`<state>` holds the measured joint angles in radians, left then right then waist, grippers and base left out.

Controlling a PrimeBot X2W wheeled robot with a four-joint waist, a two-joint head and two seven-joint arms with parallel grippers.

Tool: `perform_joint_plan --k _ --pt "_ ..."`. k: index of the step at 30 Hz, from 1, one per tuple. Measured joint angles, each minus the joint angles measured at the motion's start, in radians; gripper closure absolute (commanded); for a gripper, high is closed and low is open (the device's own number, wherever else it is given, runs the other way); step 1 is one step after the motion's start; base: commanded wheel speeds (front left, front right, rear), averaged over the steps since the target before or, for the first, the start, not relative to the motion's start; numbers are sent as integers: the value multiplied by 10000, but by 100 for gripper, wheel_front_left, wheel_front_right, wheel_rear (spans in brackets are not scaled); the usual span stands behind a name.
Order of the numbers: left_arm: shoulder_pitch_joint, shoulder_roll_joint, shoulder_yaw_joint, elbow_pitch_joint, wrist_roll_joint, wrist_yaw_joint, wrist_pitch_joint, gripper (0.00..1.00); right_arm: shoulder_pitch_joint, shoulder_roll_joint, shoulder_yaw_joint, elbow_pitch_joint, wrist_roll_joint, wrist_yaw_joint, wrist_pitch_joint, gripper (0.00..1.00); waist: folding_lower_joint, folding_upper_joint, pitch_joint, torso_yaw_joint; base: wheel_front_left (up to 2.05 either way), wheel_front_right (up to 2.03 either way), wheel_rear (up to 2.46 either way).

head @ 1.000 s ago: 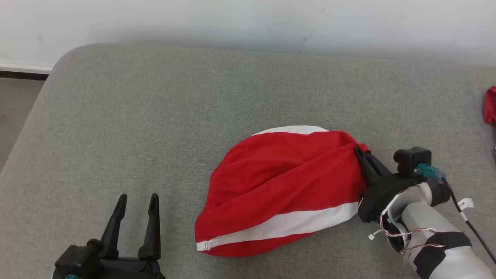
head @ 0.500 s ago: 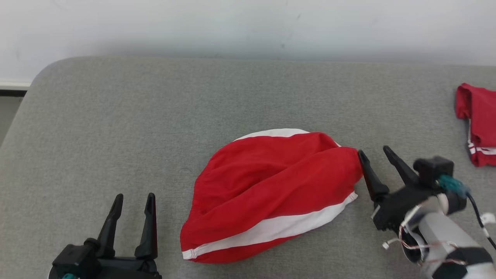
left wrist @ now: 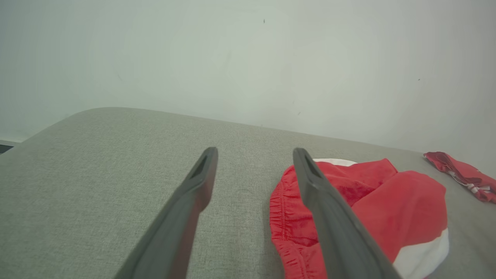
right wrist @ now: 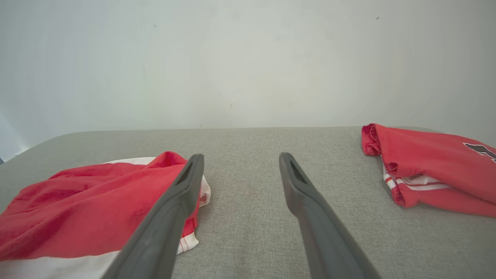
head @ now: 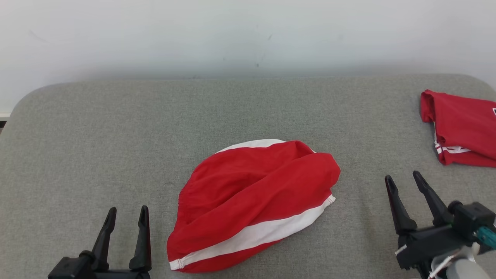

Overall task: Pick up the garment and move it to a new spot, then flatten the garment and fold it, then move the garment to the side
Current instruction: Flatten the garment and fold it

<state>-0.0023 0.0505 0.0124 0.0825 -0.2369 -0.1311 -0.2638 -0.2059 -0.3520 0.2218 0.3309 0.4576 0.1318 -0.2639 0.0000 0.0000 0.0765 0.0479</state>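
**Garment** (head: 252, 201): red with white bands, bunched in a rounded heap near the middle of the pad, towards the near side. There is a white hem on its far edge, a white stripe along its near edge and a gathered waistband on its left.

**Pad** (head: 116, 128): grey fabric. The far edge meets the wall (head: 232, 35), and the far-left corner is rounded.

**Left gripper** (head: 128, 209): fingers spread and empty, near-left of the garment and clear of it.

**Right gripper** (head: 403, 176): fingers spread and empty, right of the garment, with bare pad between the two.

**Folded cloth** (head: 461, 128): red with white trim, by the far-right corner, well apart from the garment.

**Open room:** bare pad left of the garment, behind it up to the far edge, and between the garment and the folded cloth.
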Motion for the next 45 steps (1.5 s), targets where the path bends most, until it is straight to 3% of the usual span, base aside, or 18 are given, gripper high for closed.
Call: perform_joint_plan --k 12,25,36,45 --pt "526 31 198 -21 65 0 0 0 2489 882 -1450 -1858 -989 0 0 0 -1 0 -542 -28 0 0 0" --pt "789 186 73 -31 71 0 0 0 2895 1250 -1549 -2082 -1292 0 0 0 -1 0 -720 116 0 0 0" --pt "761 627 -1655 523 86 0 0 0 1890 955 -802 -696 -1154 0 0 0 0 0 -347 284 0 0 0" --pt "80 1131 -3162 1848 -535 0 0 0 353 880 148 1542 -700 0 0 0 0 0 129 552 0 0 0"
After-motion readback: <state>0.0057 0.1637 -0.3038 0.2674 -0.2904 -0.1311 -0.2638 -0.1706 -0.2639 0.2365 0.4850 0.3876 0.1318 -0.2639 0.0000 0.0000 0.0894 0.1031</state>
